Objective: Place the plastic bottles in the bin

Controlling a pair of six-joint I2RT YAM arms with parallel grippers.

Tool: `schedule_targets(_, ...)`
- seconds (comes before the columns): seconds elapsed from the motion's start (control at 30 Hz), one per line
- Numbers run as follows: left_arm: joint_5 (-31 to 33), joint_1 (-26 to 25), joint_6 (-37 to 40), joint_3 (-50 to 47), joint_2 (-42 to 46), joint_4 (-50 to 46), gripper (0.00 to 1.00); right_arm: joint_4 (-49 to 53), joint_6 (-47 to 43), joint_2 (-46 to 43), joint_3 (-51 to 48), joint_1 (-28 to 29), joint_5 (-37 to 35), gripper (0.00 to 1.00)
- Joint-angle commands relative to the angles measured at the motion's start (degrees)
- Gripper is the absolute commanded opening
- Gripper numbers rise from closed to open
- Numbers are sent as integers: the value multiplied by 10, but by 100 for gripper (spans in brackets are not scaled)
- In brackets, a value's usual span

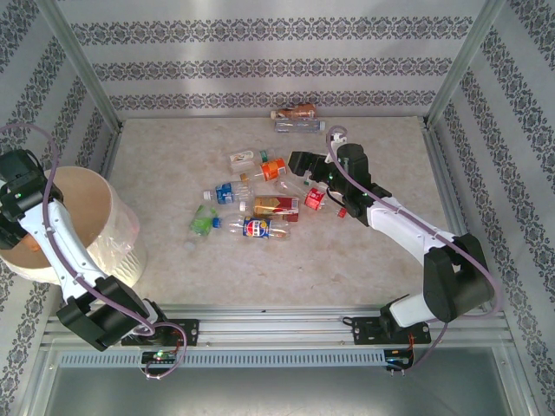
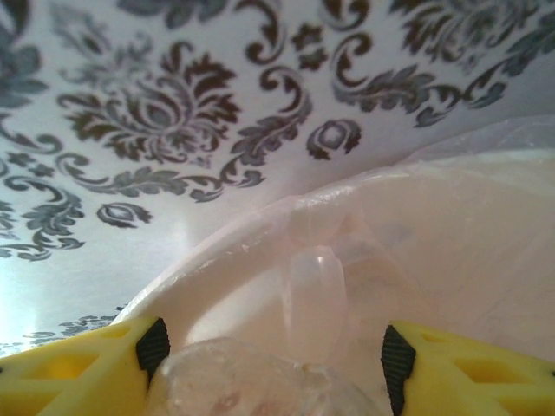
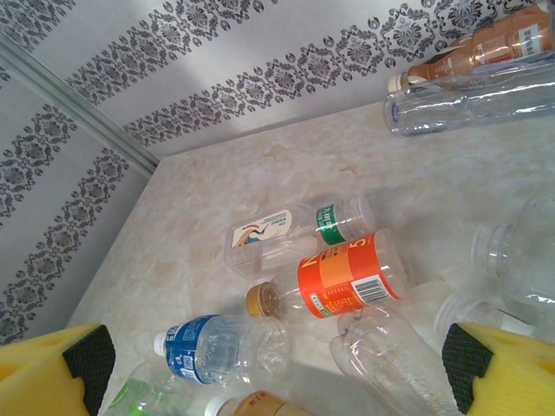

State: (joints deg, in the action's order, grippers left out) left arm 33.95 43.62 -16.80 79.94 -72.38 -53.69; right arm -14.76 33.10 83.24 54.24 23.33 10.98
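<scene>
The top view places the left arm at the table's left edge, its wrist above the bin (image 1: 120, 217), a large cream tub with a tan inside. What the left pincer (image 2: 273, 351) carries is seen from the left wrist: a clear bottle (image 2: 251, 381) sits low between the yellow fingers (image 2: 78, 368), over the bin's pale lined wall, with the patterned wall (image 2: 173, 104) behind. Whether the black pads press on that bottle or stand just off it cannot be told. The right pincer (image 3: 276, 360) hangs spread wide with nothing in it above the loose plastic bottles in the middle of the table (image 1: 364, 251). Its wrist view makes out labels that the top view leaves small: an orange-labelled bottle (image 3: 347, 277) lying just beside a white-and-green-labelled bottle (image 3: 295, 230), a blue-labelled bottle (image 3: 208, 347) nearer, and crumpled clear ones crowding the lower right, partly hidden by a finger. The top view adds a green bottle (image 1: 204, 221) and a red one (image 1: 315, 198). A brown bottle (image 1: 297, 110) and a clear one lie side by side against the back wall, well apart from the heap.
</scene>
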Motion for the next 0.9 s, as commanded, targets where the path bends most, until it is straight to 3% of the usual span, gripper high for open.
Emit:
schedule_targets(0.0,-5,4,-18,2,14,-23,78,-1,-2,-6,1,-6,0,98)
schedule_targets(0.3,-116,-23,-35,21,58,-22,88,30,7,-16,-18,-13,-25,98)
schedule_targets(0.43,-217,-93,-77,-3,108,22,93,69,49,-21,-27,-33,-48,98)
schedule_targets(0.6,-233,-197,-125,-13,147,60,97,151,122,-19,-19,-68,-71,98)
schedule_targets(0.77,-359,-257,-172,-48,175,147,100,235,234,-18,-14,-98,-66,98)
schedule_targets(0.87,-476,-282,-197,-80,174,229,100,259,307,-25,-30,-102,-71,98)
